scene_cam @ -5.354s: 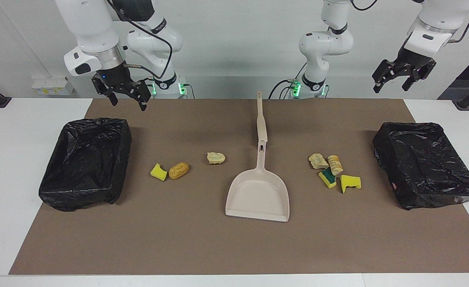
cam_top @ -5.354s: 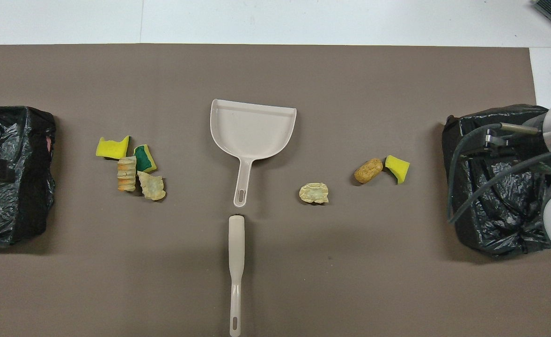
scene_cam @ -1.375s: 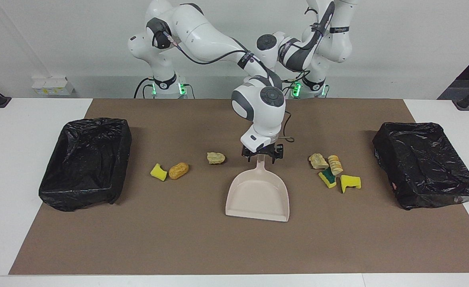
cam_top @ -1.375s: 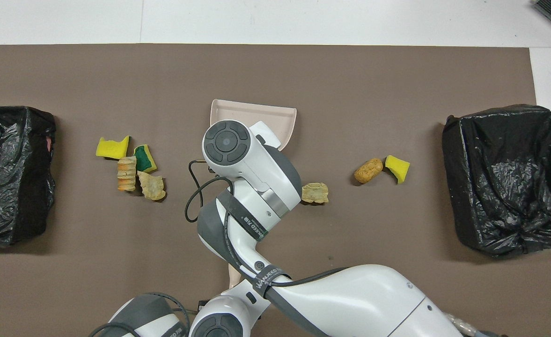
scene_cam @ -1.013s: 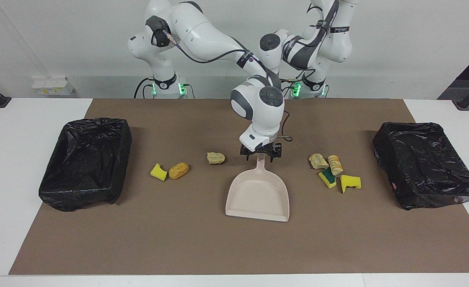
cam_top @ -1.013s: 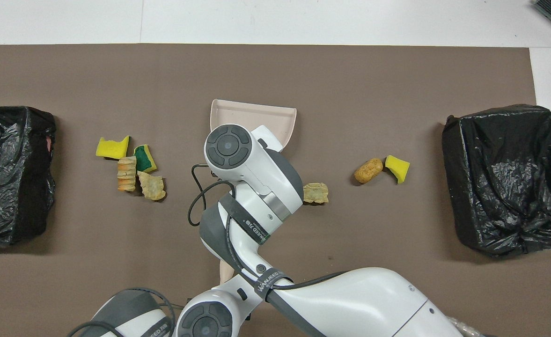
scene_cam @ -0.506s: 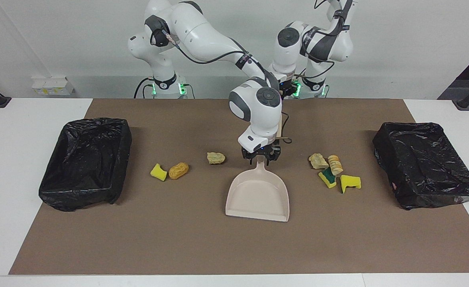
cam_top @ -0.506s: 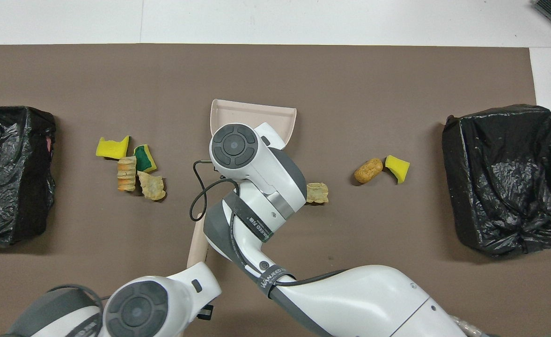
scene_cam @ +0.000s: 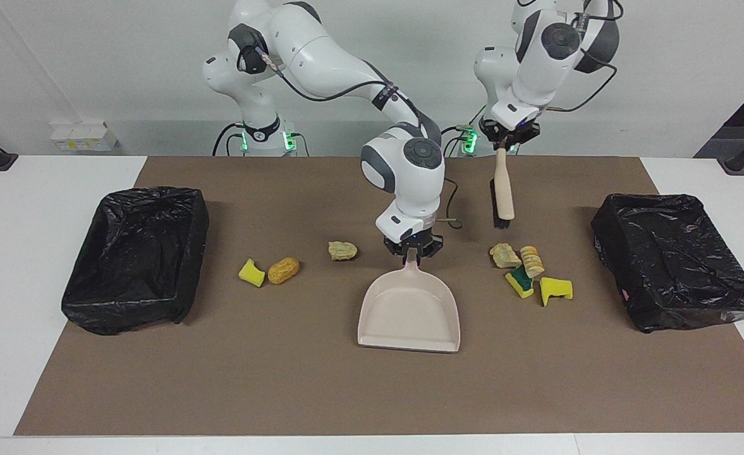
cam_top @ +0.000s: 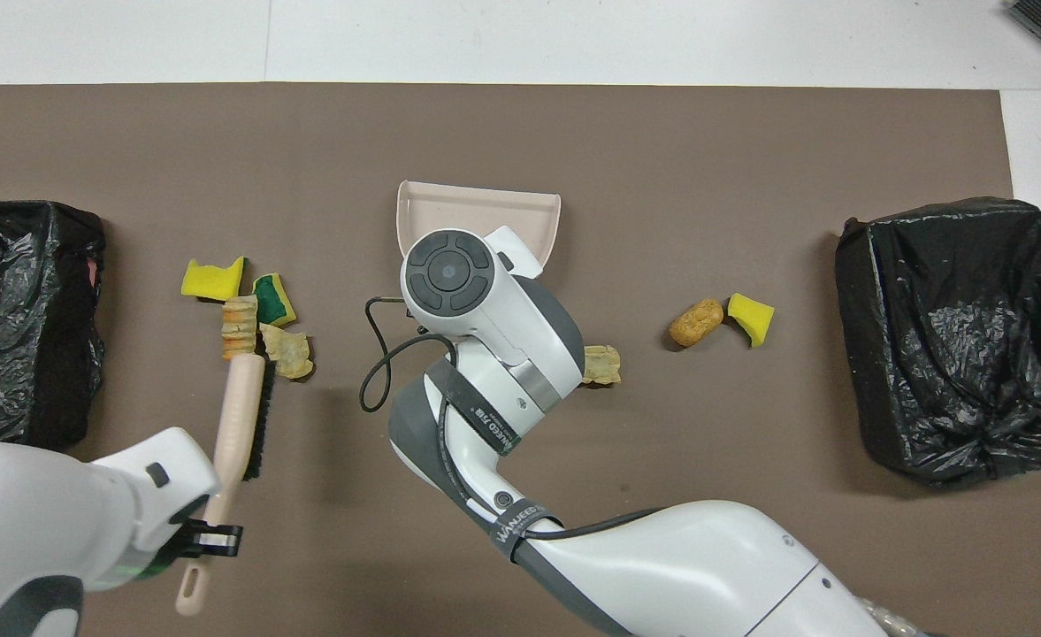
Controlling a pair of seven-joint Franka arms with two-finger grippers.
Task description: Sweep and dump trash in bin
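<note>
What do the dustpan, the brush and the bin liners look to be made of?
Dustpan: likely moulded plastic, smooth beige with a slight sheen. Brush: handle probably the same beige plastic; dark bristles, material unclear. Bin liners: thin black plastic film, crinkled and glossy with highlights.

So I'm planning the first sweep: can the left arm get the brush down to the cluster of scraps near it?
Probably yes: the left gripper holds the brush well above the table, on the robot's side of that cluster, with nothing between them.
</note>
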